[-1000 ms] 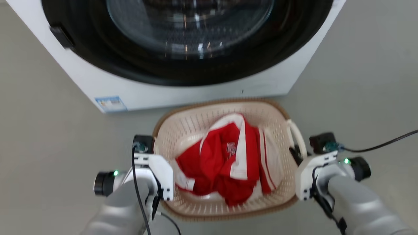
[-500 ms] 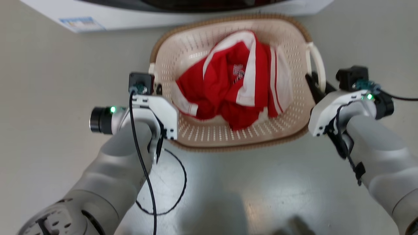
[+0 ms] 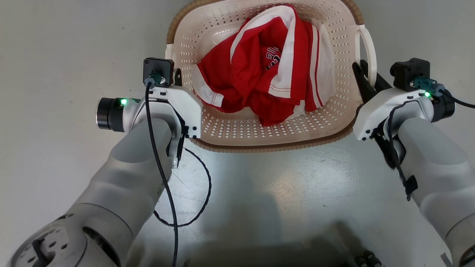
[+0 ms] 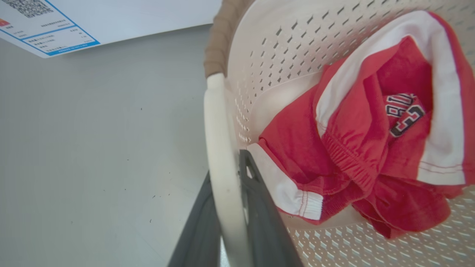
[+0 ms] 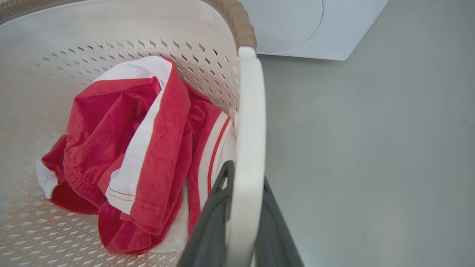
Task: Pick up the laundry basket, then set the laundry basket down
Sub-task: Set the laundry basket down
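Okay, nearest first: my left gripper (image 4: 227,207) is clamped on the left loop handle (image 4: 219,148) and my right gripper (image 5: 245,181) on the right loop handle (image 5: 250,111), with a dark finger on each side of the smooth white plastic. Between my arms sits the laundry basket (image 3: 259,137). It's a cream rounded rectangle with perforated walls and a brown woven-looking rim band (image 3: 274,148). I can't tell if its base is off the grey floor (image 3: 278,193).

My read is that the pick-up grip is made and the carry or set-down comes next. That calls for both arms moving level together, then a flat lowering before I let go.

Inside is a crumpled red-and-white jersey (image 3: 259,70), soft knit. Beyond it is the white washer (image 5: 297,26), hard and glossy.
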Controlling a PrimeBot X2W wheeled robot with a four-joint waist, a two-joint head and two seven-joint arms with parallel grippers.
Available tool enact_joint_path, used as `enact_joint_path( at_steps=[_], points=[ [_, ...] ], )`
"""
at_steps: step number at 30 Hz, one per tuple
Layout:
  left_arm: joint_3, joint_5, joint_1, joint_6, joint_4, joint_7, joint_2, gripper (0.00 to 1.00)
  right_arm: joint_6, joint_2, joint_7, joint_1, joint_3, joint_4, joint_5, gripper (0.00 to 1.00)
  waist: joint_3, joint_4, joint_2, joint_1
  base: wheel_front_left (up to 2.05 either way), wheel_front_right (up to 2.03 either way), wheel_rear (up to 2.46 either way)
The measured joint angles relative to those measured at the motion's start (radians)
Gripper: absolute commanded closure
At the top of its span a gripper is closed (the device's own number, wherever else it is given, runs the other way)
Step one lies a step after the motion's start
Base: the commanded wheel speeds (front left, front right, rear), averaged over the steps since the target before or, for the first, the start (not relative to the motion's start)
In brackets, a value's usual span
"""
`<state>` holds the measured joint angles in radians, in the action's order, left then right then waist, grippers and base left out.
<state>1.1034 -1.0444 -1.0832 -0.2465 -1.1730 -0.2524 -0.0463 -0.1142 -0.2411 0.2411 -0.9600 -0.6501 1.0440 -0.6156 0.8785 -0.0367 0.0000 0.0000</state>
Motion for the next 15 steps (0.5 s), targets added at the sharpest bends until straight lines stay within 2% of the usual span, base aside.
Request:
enact_joint_path(
  at_steps=[15],
  points=[
    [-0.075,0.09,0.0,0.0,0.0,0.0,-0.002,1.0,0.0,0.026,0.007,0.018,0.069,-0.004,0.06,1.0,0.025,-0.002,0.0,0.0,0.0,0.0,0.0]
  ],
)
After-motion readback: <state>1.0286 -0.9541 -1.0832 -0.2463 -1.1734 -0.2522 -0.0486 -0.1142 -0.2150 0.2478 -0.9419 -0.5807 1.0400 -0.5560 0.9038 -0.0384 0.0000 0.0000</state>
